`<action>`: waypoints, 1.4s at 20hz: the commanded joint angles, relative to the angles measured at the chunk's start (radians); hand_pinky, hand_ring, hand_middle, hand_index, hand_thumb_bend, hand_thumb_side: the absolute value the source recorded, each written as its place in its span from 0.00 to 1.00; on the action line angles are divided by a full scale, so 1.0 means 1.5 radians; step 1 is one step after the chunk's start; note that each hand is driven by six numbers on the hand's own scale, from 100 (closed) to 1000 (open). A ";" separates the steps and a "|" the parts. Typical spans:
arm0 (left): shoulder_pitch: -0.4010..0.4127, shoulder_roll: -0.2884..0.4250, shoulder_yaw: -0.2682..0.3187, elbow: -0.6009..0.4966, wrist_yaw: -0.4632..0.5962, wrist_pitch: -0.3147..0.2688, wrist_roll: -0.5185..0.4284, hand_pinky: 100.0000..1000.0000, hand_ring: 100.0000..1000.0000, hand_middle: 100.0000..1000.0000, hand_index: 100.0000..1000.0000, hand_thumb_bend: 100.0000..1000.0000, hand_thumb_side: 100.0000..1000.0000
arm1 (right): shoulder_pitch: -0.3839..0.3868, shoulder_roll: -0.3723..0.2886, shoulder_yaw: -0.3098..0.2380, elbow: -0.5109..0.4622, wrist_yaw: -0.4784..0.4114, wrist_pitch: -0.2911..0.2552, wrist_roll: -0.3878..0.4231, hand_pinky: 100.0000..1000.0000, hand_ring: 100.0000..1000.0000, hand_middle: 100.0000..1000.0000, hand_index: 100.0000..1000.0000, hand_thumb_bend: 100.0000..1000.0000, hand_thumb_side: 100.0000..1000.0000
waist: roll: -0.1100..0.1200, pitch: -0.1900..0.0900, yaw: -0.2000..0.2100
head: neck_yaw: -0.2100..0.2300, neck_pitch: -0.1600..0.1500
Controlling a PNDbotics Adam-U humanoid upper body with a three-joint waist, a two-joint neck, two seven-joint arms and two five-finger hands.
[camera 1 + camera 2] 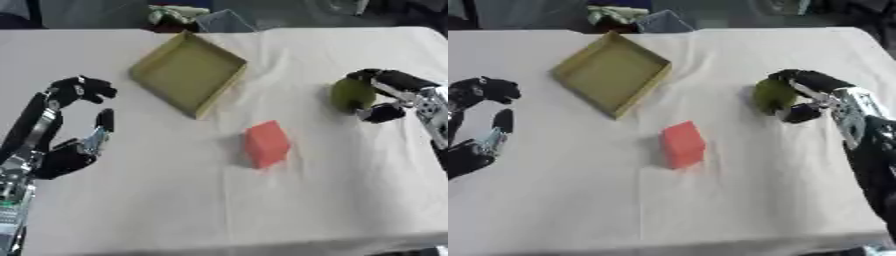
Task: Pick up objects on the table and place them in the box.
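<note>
So from my seat at the controls, nearest to me at about 8 o'clock is the left hand (66,155), hanging over the worktop (175,210) with nothing in it; the fingers (83,90) are curved over at the top and the thumb sticks up, so it's a loose, half-open claw shape around empty air. Just past the middle of the white cloth there's a red block (266,144) sitting on its own, well apart from both hands, roughly dead centre, a touch toward 4 o'clock. Out at 3 o'clock the right hand (811,97) comes in from the right edge and has its fingers wrapped over the top of a round green object (773,96), thumb tucked underneath on the near side, so it's got hold of that thing. I can't tell whether the green object is lifted or resting on the cloth; there's a shadow right under it. Farther back at about 11 o'clock is the box (188,72), a shallow olive-tan tray turned diamond-wise, with one corner pointing away from me and nothing visible inside it. It's well apart from the red block and the green object. Beyond the far edge of the worktop at 12 o'clock there's some dark clutter I can't make out.
</note>
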State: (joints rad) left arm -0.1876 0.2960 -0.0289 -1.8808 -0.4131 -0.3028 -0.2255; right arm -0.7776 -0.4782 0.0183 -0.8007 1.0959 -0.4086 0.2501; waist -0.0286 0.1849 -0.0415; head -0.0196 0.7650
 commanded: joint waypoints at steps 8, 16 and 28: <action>-0.005 0.006 0.002 -0.012 0.006 -0.001 -0.003 0.64 0.78 0.59 0.72 0.00 0.50 | -0.014 -0.011 -0.010 -0.037 0.004 -0.004 -0.183 0.86 0.83 0.75 0.36 0.00 0.14 | 0.000 -0.009 0.000 | -0.002 0.003; -0.004 0.005 0.001 -0.012 0.008 -0.002 -0.004 0.64 0.78 0.59 0.72 0.00 0.50 | -0.034 -0.001 -0.003 -0.029 -0.017 -0.010 -0.239 0.85 0.82 0.72 0.31 0.00 0.13 | 0.000 -0.010 0.001 | -0.003 0.003; -0.005 0.004 -0.002 -0.011 0.014 -0.003 -0.009 0.64 0.78 0.59 0.72 0.00 0.51 | -0.141 0.058 0.035 -0.044 -0.041 -0.057 -0.189 0.85 0.82 0.72 0.32 0.00 0.20 | -0.001 -0.012 0.006 | -0.007 0.003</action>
State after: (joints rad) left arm -0.1863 0.2960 -0.0298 -1.8808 -0.3991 -0.3055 -0.2362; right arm -0.9591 -0.3863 0.0674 -0.8441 1.0363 -0.4841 -0.0400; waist -0.0312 0.1851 -0.0328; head -0.0271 0.7650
